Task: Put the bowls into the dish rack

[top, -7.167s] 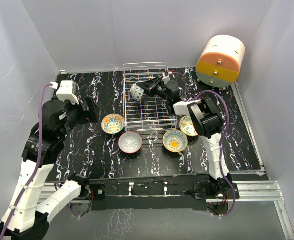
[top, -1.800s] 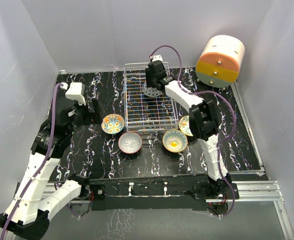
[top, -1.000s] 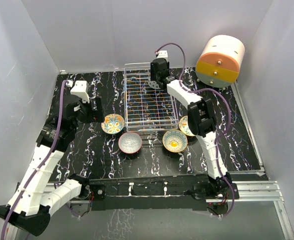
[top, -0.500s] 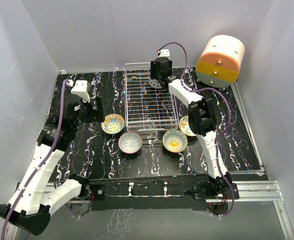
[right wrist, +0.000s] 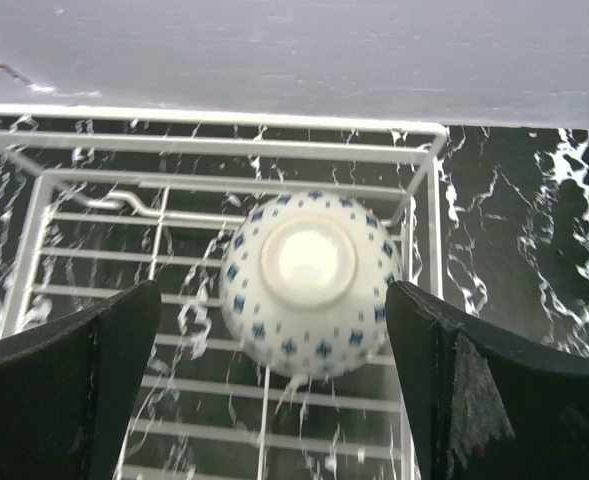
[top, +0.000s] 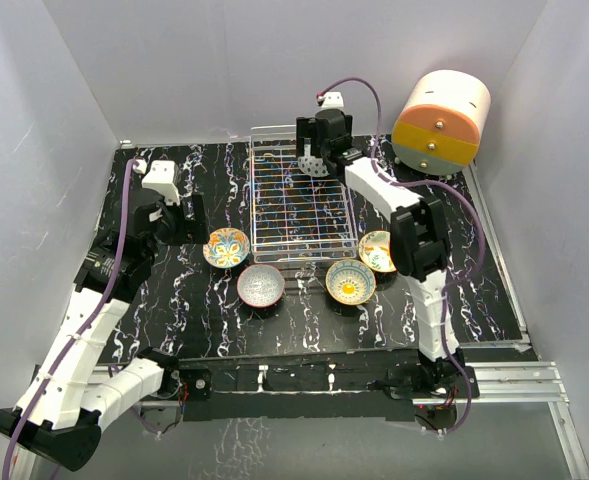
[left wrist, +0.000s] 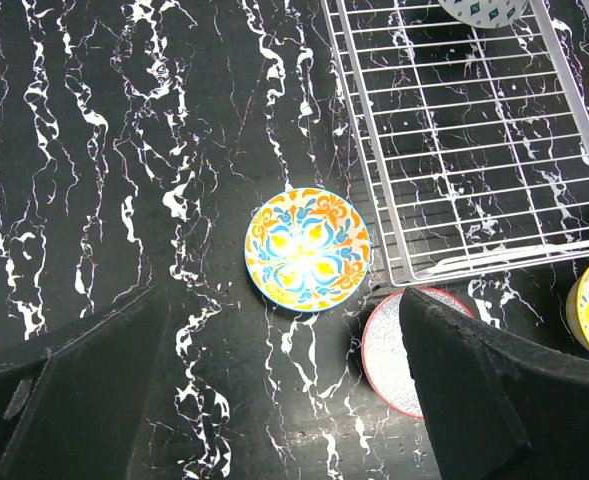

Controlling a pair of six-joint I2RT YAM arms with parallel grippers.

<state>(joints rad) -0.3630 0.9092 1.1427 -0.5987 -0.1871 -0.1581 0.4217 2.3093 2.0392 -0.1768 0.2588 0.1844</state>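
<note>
Fingers (right wrist: pixel 74 370) gape empty on left gripper (left wrist: pixel 284 295) and right gripper (right wrist: pixel 274 287); one bowl (right wrist: pixel 309 270) lies in the far-right corner of the rack (top: pixel 284 210), four wait outside.

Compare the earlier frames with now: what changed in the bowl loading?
The right end effector carried the blue-dotted bowl to the far right corner of the dish rack, set it upside down and opened, letting go. The left arm lowered slightly. The other four bowls stayed on the table.
</note>
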